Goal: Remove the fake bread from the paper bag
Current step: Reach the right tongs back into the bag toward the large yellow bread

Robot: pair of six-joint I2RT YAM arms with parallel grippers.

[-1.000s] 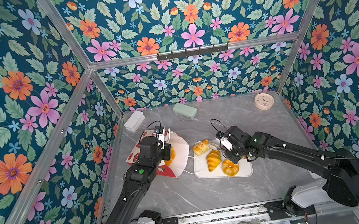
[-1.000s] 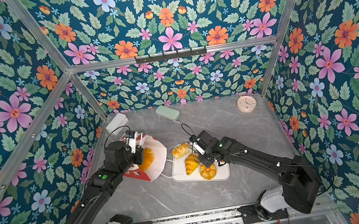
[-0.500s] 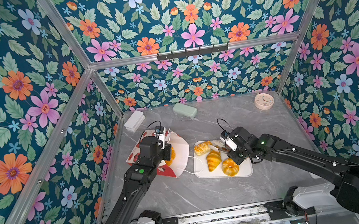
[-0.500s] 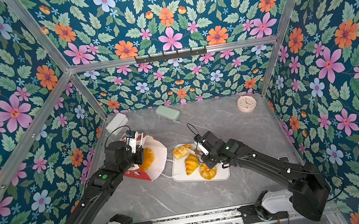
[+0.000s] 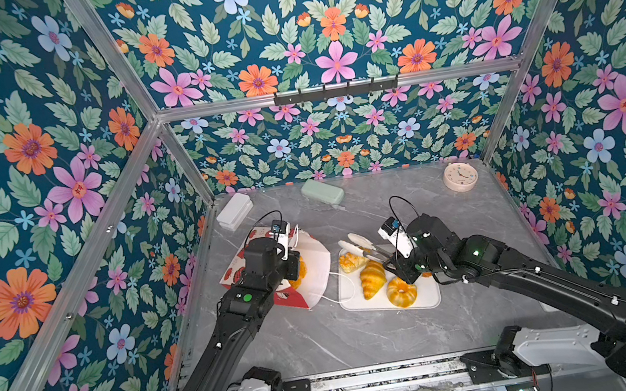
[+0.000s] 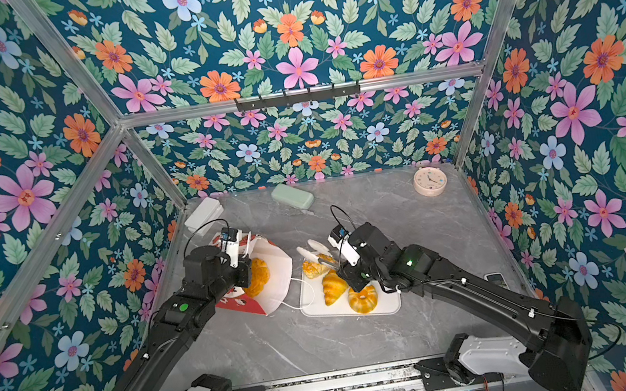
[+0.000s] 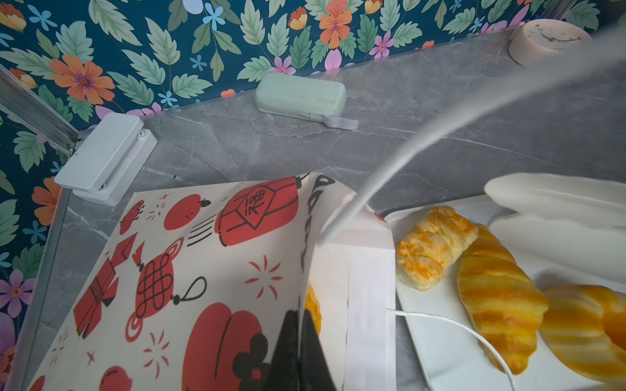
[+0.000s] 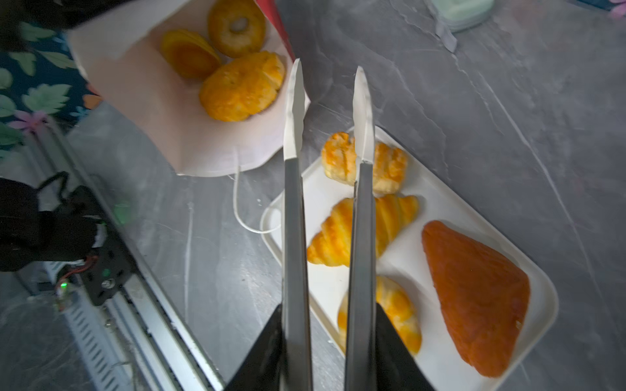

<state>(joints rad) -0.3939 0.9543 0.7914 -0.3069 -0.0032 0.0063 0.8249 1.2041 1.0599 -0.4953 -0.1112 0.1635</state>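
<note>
The paper bag (image 5: 317, 278) (image 6: 280, 281) lies on its side with its mouth toward the tray. My left gripper (image 7: 299, 325) is shut on the bag's upper rim (image 7: 305, 270) and holds the mouth up. Fake bread lies inside: a ring (image 8: 237, 27) and two buns (image 8: 242, 86). My right gripper (image 8: 328, 308) holds grey tongs (image 8: 294, 220) with white tips (image 5: 356, 242). The tips stand apart with nothing between them, over the tray's end nearest the bag. On the white tray (image 5: 427, 297) (image 8: 542, 294) lie a roll (image 5: 350, 262), a croissant (image 5: 372, 278), a ring bun (image 5: 401, 291) and an orange wedge (image 8: 474, 294).
A mint case (image 5: 322, 191), a white box (image 5: 234, 211) and a pink clock (image 5: 460, 176) stand along the back wall. The bag's white cord (image 5: 341, 280) trails over the tray's edge. Floral walls close in on three sides.
The tongs have spread apart and let the roll go onto the tray's far corner. My right arm has risen a little. The left arm has not moved.
</note>
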